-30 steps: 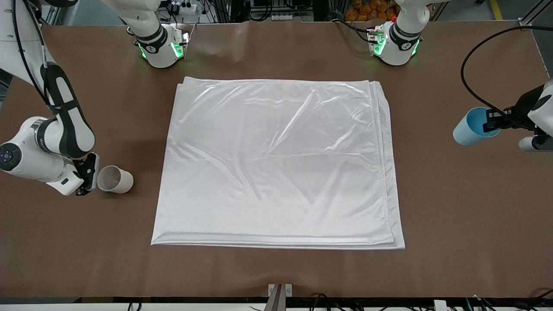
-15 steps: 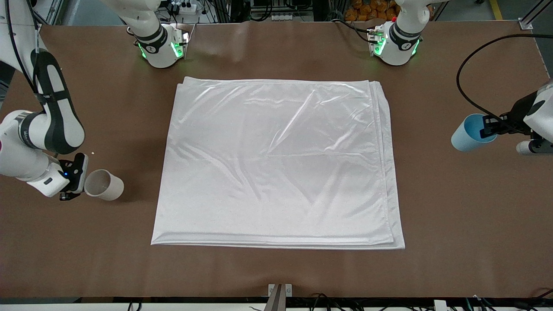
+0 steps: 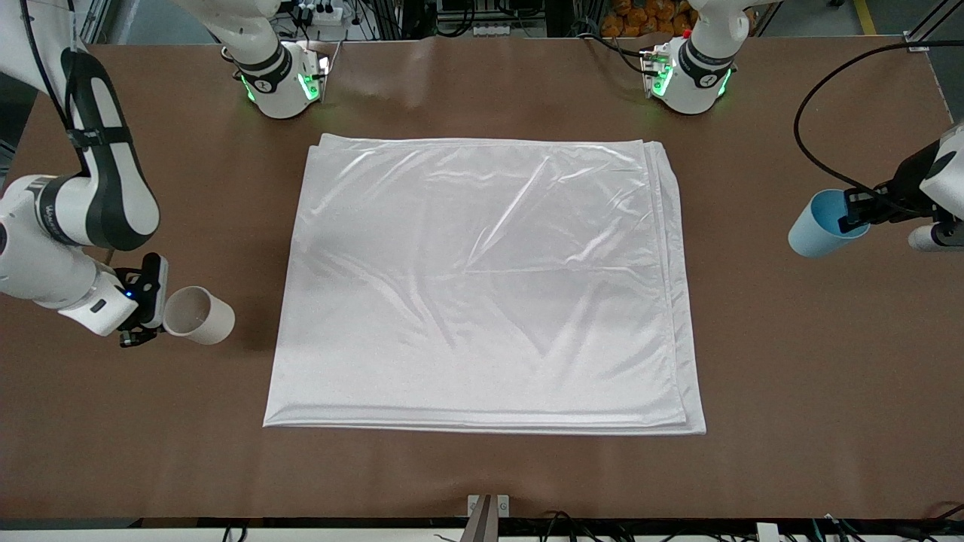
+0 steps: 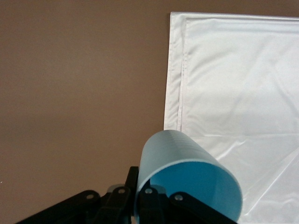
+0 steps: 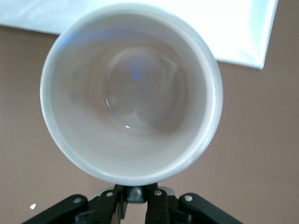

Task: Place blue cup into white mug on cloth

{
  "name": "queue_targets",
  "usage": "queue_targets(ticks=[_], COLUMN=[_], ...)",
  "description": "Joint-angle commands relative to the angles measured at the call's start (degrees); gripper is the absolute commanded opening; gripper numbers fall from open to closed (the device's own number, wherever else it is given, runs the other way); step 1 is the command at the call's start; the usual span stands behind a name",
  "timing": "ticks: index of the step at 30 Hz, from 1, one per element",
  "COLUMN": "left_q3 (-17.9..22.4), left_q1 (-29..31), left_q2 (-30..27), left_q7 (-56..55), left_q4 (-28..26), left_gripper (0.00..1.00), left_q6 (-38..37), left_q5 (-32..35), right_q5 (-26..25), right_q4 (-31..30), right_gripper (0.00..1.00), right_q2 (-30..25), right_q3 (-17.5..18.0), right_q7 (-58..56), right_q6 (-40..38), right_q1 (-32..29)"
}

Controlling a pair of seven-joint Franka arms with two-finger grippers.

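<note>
Since the earlier frames, we see the right gripper point(image 3: 154, 305) swing back toward the cloth point(image 3: 482, 286) with the white mug point(image 3: 199, 315), while the left gripper point(image 3: 855, 213) holds the blue cup point(image 3: 817, 223) almost still.

In the front view, both arms hang off the cloth's ends. The right gripper is clamped on the mug's rim over bare table at the right arm's end, mug roughly upright, mouth toward the gripper. The left gripper pinches the cup's rim over bare table at the left arm's end, cup tilted.

The left wrist view shows us the left gripper's fingers point(image 4: 149, 205) closed narrow on the blue cup point(image 4: 187, 177) wall, the cloth point(image 4: 243, 84) edge just ahead.

In the right wrist view, we look straight into the white mug point(image 5: 131, 93), fingers point(image 5: 154, 200) nipping its rim, a cloth point(image 5: 243, 32) corner peeking past it.

Our worry: thin rim grips on both vessels could slip in transit. The shiny, wrinkled cloth may let the mug rock or topple, and the cup is barely narrower, so a slight misalignment catches the rim.
</note>
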Motion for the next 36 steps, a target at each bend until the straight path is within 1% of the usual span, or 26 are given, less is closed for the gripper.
queue_targets(ticks=[1, 3, 9, 11, 14, 18, 22, 26, 36], left_q3=[-1.61, -2.05, -3.72, -4.42, -4.42, -4.42, -4.60, -5.13, -5.39], left_q1=[0.46, 0.46, 0.37, 0.37, 0.37, 0.37, -0.15, -1.65, -2.53], left_q2=[-1.56, -1.47, -1.47, -1.38, -1.30, -0.68, 0.11, 1.86, 3.01], left_q7=[1.21, 1.21, 0.07, 0.07, 0.07, 0.25, 0.59, 0.86, 0.51], left_q4=[-2.07, -2.24, -2.42, -2.42, -2.33, -1.98, -1.89, -1.89, -1.80], left_gripper=[0.00, 0.00, 0.00, 0.00, 0.00, 0.00, 0.00, 0.00, 0.00], left_q6=[1.44, 1.79, 2.23, 3.02, 3.38, 3.46, 5.12, 7.41, 8.56], left_q5=[-0.75, -0.75, -0.75, -0.75, -0.75, -0.67, -0.05, 4.43, 4.26], right_q5=[0.97, 0.88, 0.88, 0.88, 0.27, -0.52, -1.14, -3.07, -3.33], right_q4=[-1.08, -1.25, -1.34, -1.34, -1.34, -1.17, -1.25, -1.17, -1.17], right_gripper=[0.00, 0.00, 0.00, 0.00, 0.00, 0.00, 0.00, 0.00, 0.00], right_q2=[-1.44, -1.97, -2.14, -2.14, -1.97, -1.71, -1.35, -0.74, 1.90], right_q3=[0.20, 0.11, 0.11, 0.11, 0.11, -0.06, 0.02, 0.02, 0.02], right_q7=[4.00, 6.99, 10.69, 13.84, 18.33, 21.24, 24.40, 26.34, 36.96], right_q6=[-0.58, -0.93, -1.81, -1.90, -1.72, -0.93, -1.02, -1.10, -0.93], right_q1=[3.70, 5.81, 11.35, 13.72, 17.50, 22.07, 24.27, 27.43, 33.50])
